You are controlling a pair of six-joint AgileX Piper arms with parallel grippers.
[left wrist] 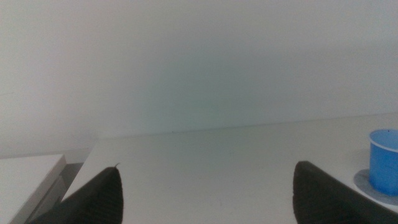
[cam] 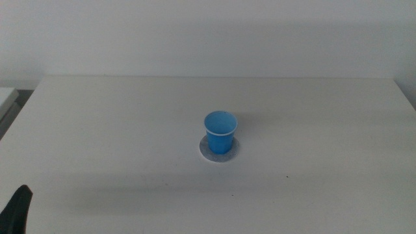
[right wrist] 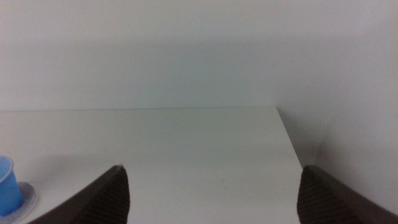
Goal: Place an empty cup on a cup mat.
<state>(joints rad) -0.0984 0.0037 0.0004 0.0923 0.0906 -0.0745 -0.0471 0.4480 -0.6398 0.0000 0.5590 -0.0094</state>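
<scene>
I see the blue cup (cam: pixel 220 132) standing upright on the cup mat (cam: pixel 219 153) in the middle of the table (cam: pixel 97 130), away from every edge, with my left gripper (left wrist: pixel 205 196) and right gripper (right wrist: pixel 211 196) both wide open, holding nothing, far off at each side

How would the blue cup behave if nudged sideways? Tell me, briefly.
The blue cup looks like thin plastic and shows nothing inside, so it is probably very light. Its top is wider than its base, so a push near the rim may tip it. It stands upright on the cup mat, which might slide along with it.
</scene>
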